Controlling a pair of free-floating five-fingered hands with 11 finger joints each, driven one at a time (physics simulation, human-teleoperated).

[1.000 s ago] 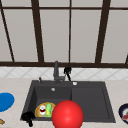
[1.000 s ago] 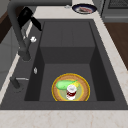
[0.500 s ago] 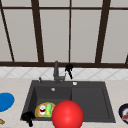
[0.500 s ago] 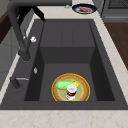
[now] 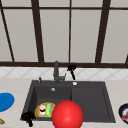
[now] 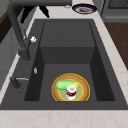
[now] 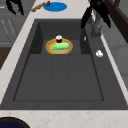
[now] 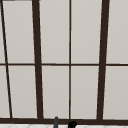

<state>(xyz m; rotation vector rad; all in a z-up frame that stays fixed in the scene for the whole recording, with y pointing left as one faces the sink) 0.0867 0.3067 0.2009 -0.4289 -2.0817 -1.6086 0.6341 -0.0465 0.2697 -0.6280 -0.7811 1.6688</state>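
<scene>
Red ball in front view alone

A dark sink filled the frame. A yellow plate lay on the basin floor at six o'clock, carrying a green vegetable and a small jar. The faucet rose at nine o'clock. A dark plate sat at one o'clock. A hand hung at eleven o'clock.
</scene>
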